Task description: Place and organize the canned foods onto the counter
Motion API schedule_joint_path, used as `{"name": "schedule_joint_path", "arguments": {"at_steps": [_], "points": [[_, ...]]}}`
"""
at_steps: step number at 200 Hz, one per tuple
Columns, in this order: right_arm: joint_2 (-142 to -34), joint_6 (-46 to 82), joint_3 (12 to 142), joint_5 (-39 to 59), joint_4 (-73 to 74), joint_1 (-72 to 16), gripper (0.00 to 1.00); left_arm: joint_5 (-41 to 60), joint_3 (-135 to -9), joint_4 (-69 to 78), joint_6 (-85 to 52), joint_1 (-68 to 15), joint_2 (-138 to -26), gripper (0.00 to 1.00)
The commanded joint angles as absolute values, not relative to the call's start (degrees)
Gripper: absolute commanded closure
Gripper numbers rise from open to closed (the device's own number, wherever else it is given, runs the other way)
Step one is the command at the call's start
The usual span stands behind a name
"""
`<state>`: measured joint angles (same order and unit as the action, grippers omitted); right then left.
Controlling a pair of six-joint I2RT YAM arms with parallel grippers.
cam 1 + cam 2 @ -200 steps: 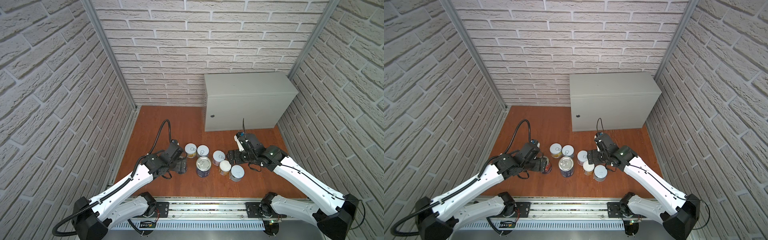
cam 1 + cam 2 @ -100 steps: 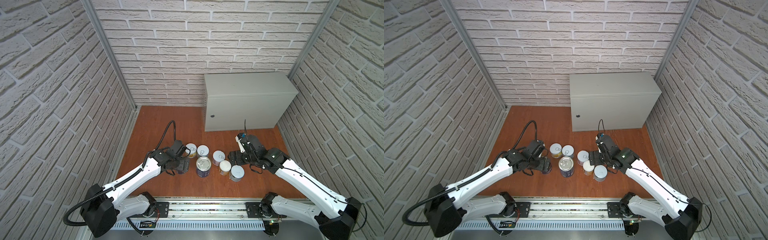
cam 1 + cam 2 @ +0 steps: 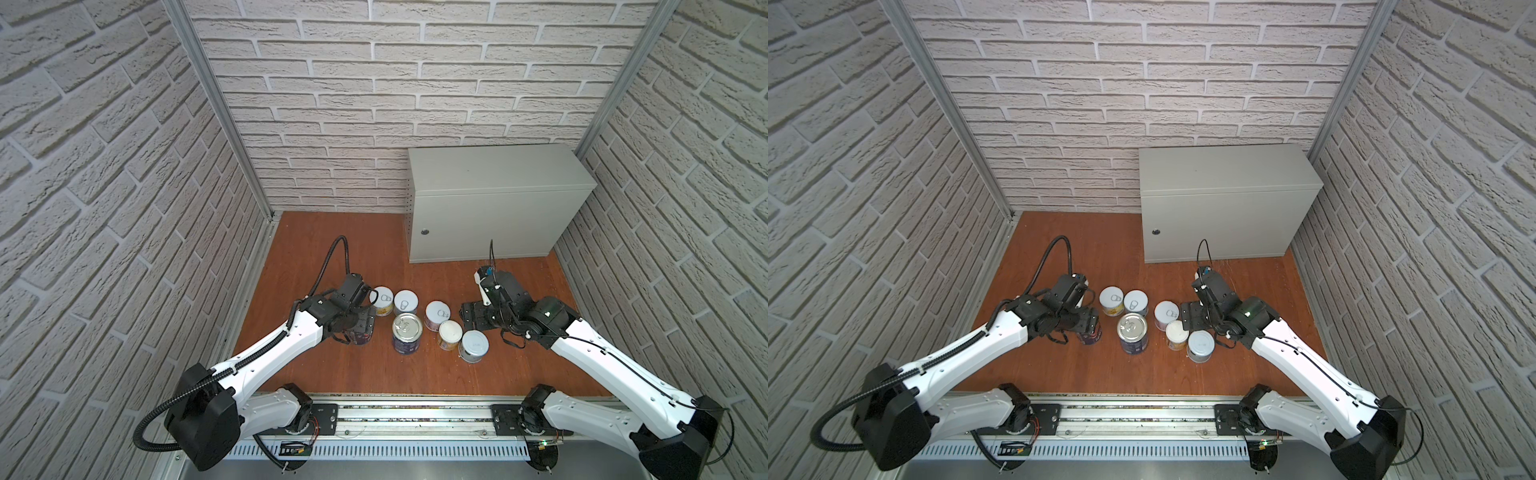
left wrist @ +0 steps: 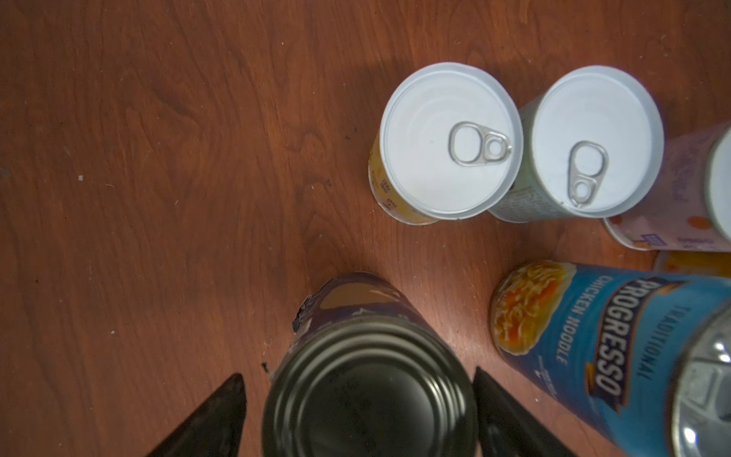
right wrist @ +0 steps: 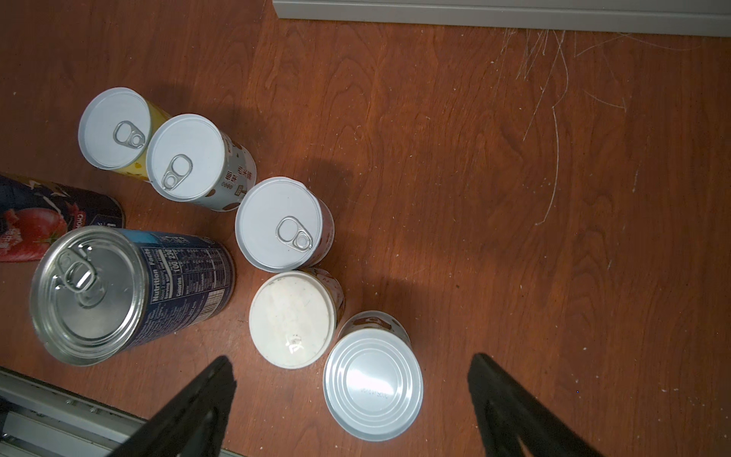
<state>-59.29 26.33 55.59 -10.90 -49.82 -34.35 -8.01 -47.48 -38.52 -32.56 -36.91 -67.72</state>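
The left gripper (image 4: 356,375) has its jaws close on both sides of the dark can (image 4: 370,399) — I cannot tell if they squeeze it. The right gripper (image 5: 351,357) is wide open and holds nothing — the grey can (image 5: 374,385) stands just under it.

Two arms, identical build: white moulded link shells, black joint housings. Left arm (image 3: 266,353): black corrugated conduit (image 3: 346,257) looped above wrist, second loop at large black shoulder housing (image 3: 203,419). Right arm (image 3: 615,361): thin black cable (image 3: 1320,372) run along white forearm; green indicator light (image 3: 1248,309) on black wrist housing; white wrist camera module (image 3: 481,283) with blue connector. Left gripper (image 4: 356,372), right gripper (image 5: 352,357): black fingers (image 5: 197,399), wedge-shaped, tapering to tip. Bases on slotted aluminium rail (image 3: 415,415)
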Motion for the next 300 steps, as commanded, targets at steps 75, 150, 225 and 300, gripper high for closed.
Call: {"name": "schedule_joint_path", "arguments": {"at_steps": [75, 150, 225, 300], "points": [[-59.7, 26.9, 55.1, -12.2, -49.2, -34.7, 0.07, -7.2, -46.5, -36.4, -31.3, -36.2, -69.1, 0.37], [-57.8, 25.2, 51.0, -5.4, -34.5, -34.7, 0.07, -1.0, -52.8, -39.5, -28.1, -32.7, -68.2, 0.48], [-63.2, 17.3, 49.5, 1.5, -13.9, -38.6, 0.07, 6.8, -61.0, -42.3, -25.2, -28.9, -73.5, 0.51], [-68.1, 13.1, 45.8, 4.3, 1.8, -45.1, 0.06, 16.1, -73.1, -49.7, -23.5, -27.3, -78.8, 0.53]]}}
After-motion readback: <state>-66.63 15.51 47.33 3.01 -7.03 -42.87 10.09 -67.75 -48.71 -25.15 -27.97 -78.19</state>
